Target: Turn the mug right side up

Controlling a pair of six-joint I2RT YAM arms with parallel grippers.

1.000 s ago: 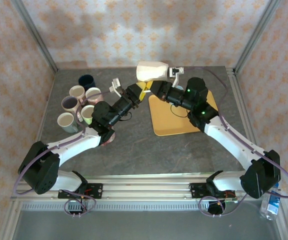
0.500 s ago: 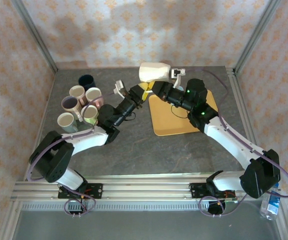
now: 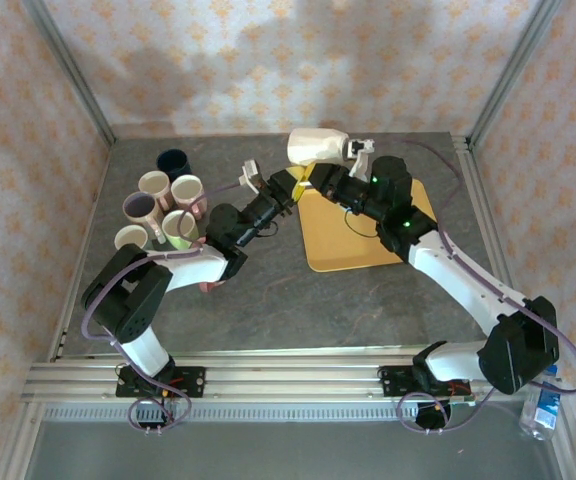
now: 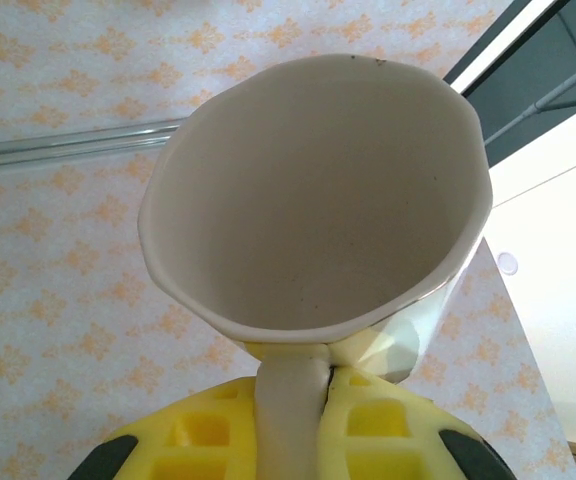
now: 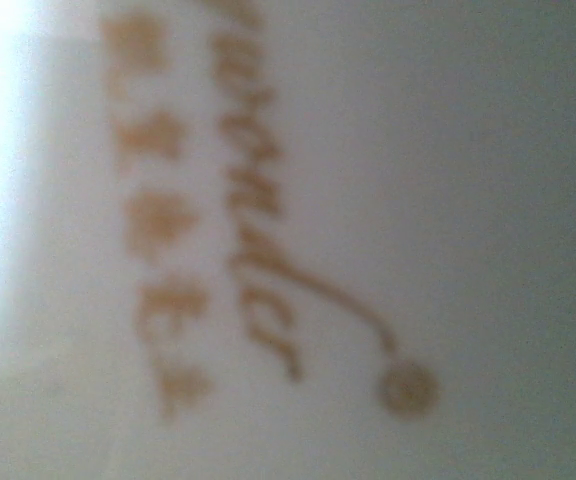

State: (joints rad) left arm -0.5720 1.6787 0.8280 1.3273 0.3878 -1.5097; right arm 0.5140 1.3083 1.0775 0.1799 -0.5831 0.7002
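The empty mug (image 4: pixel 308 200) moved right; its gold writing (image 5: pixel 258 250) is too blurry to read. Left hand (image 3: pixel 294 183) grips its handle (image 4: pixel 290 400), right hand (image 3: pixel 357 152) closed.

I see the mug (image 3: pixel 316 146) raised over the far left corner of the tray (image 3: pixel 336 245), which lies right of centre on the tabletop (image 3: pixel 288 300); a cluster of cups (image 3: pixel 163 205) stands well to its left.

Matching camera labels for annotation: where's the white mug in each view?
Top external: white mug upper centre, where both arms meet, beyond the orange tray's far corner.
Left wrist: centre, mouth toward camera, handle pinched in the left end effector's yellow fingers.
Right wrist: blurred close white surface with gold lettering, probably its wall.
Shared landmark: patterned wall behind it, top and left wrist.
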